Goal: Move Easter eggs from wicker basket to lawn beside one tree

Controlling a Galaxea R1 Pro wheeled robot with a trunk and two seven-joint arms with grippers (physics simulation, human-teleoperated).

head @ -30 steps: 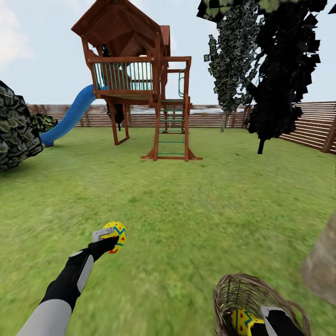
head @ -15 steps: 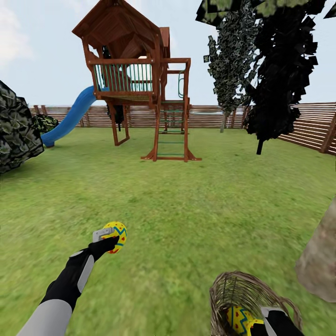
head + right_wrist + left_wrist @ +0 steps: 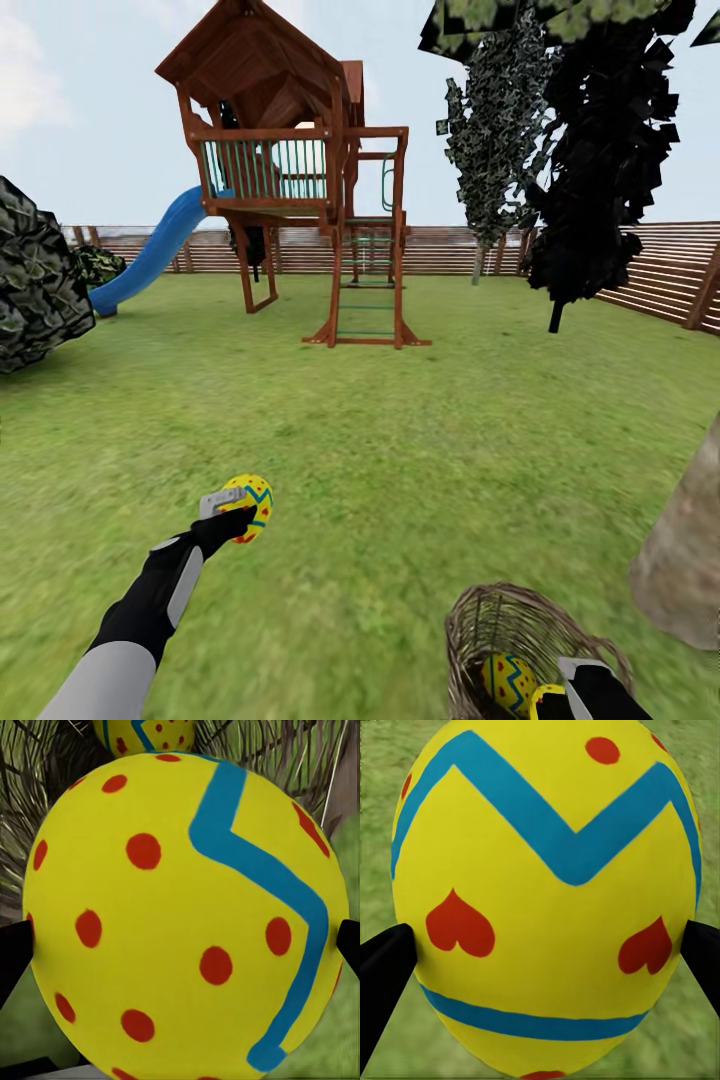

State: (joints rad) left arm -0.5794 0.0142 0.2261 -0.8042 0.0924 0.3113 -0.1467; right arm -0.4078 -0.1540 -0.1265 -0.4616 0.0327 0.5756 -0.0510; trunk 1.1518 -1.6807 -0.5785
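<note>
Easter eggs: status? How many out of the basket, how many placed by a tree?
Done: none lies on the lawn yet. In hand: the left end effector holds one Easter egg clear of the wicker basket; the right end effector grips a second egg at the basket, a third egg lying inside. Left: empty the basket, set all three by the pale trunk.

The lawn [image 3: 430, 450], a wide flat spread of mottled green grass, is seen running back to a brown slatted fence [image 3: 660, 265]. On it, at the near edge, the wicker basket [image 3: 500, 625] is set (one egg is seen inside), just beside a thick pale trunk [image 3: 685, 560]. Farther back a wooden playset [image 3: 300, 180] with a blue slide [image 3: 150, 255] is planted, and a black tree [image 3: 600, 150] is rooted at the right.
</note>
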